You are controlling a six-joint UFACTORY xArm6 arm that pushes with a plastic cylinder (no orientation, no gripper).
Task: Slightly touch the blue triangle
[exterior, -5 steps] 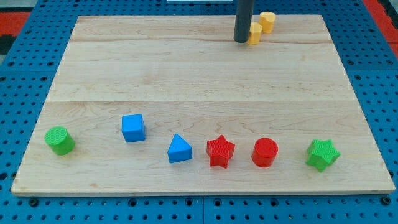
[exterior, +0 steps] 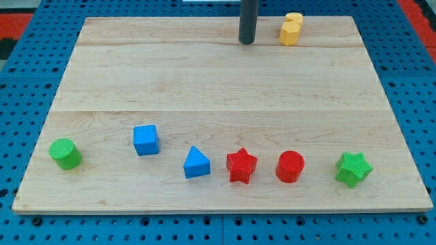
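**Q:** Where the wooden board lies nearest the viewer, which blocks form the row?

**A:** From left to right: green cylinder, blue cube, blue triangle, red star, red cylinder, green star. The blue triangle sits between the blue cube and the red star, touching neither.

**Q:** What occupies the far edge?

**A:** My tip rests on the board at far centre, well apart from the blue triangle. To its right, clear of it, two yellow blocks stand pressed together; the nearer one is hexagonal.

**Q:** Is any gripper spread or pinching?

**A:** None shows; the arm ends in a plain dark rod.
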